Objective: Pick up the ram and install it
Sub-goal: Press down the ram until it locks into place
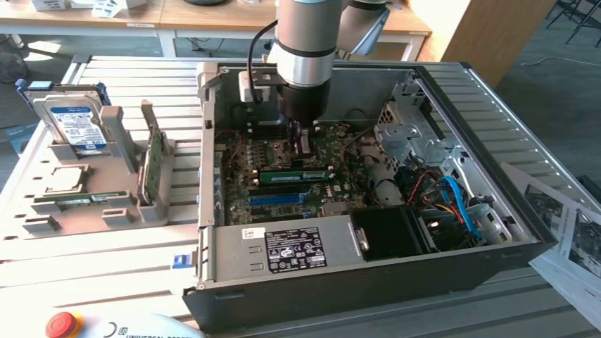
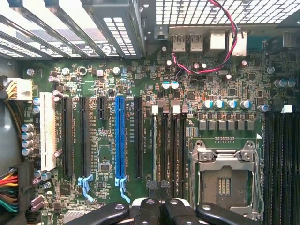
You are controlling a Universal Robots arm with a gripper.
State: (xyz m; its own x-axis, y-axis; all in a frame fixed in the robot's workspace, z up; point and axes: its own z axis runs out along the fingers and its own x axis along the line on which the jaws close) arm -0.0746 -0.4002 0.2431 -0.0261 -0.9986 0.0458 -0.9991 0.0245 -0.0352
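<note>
hard drive [image 1: 73, 120]: stands upright in the grey holder [image 1: 112, 193] at the exterior view's left, blue label facing the camera
holder: grey plastic rack on the slatted table [image 1: 112, 260], just left of the computer case [image 1: 376, 282]
processor chip [image 1: 64, 179]: lies flat in the holder, below the hard drive
green card [image 1: 150, 165]: stands on edge in a slot at the holder's right side
emergency button [image 1: 61, 324]: red, at the near left edge of the exterior view
case: open, side panel off, sits mid-table; power supply [image 1: 291, 250] with white label along its near side
motherboard [image 2: 225, 93]: green, lies flat in the case; the wrist view looks straight down on it
blue slot [image 2: 120, 136]: long, between black slots on either side
pincer [image 1: 302, 144]: shut, low over the motherboard inside the case; I can't make out anything gripped between the tips
ram [image 1: 295, 172]: narrow green stick lying along the board just below the pincer tip; can't tell if it is fully seated
ram slots [image 2: 168, 145]: black, just right of the blue slot group; pincer fingers [image 2: 154, 211] sit directly above their near end
processor socket [image 2: 225, 176]: metal frame, open, right of those slots
cables [image 1: 455, 201]: blue and orange, bundled at the case's right side
papers [image 1: 568, 232]: lie on the table at the exterior view's right edge
</note>
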